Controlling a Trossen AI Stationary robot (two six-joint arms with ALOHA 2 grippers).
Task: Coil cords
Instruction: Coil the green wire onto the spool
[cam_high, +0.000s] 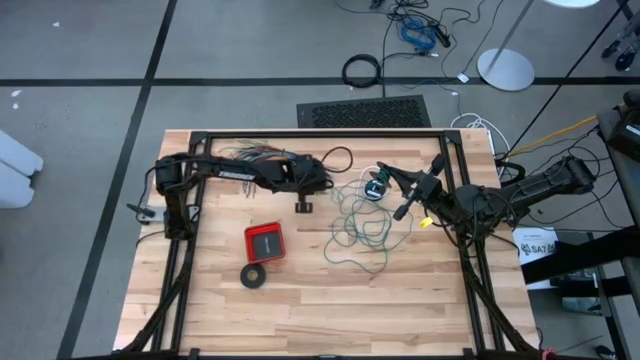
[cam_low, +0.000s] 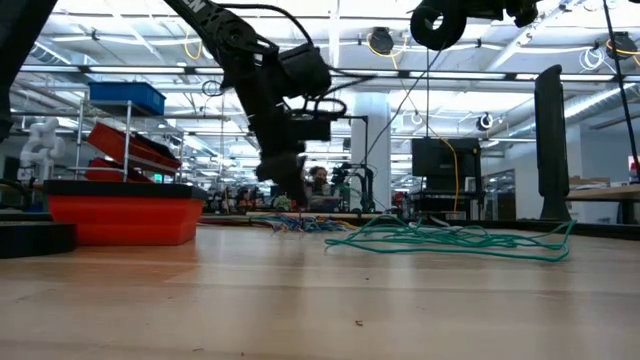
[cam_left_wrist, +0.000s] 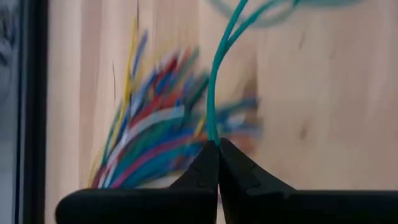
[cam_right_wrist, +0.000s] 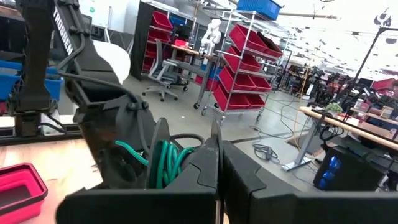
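On the left side of the wooden table (cam_high: 200, 300) sit a red tray (cam_high: 264, 242) and a black ring (cam_high: 254, 275), and nothing is touching them. Just past them, the left gripper (cam_left_wrist: 217, 149) is down low near the middle of the table, by a bunch of many-colored wires (cam_left_wrist: 155, 137). Its 2 fingers are pressed together and they pinch 1 spot of the teal wire (cam_high: 362, 228). Most of that teal wire lies in a messy, loose pile on the table between the 2 arms. It is not a neat coil there. Next to the pile, near the back edge, is a thin white cord (cam_high: 366, 173) with a small black round piece (cam_high: 376, 187). On the right side, the right gripper (cam_right_wrist: 217, 163) is lifted above the table with its fingers pressed together, and a few teal loops show wrapped behind them. So I think the job has only just begun: a little is looped, most of the teal wire needs winding, and the white cord is not coiled yet.
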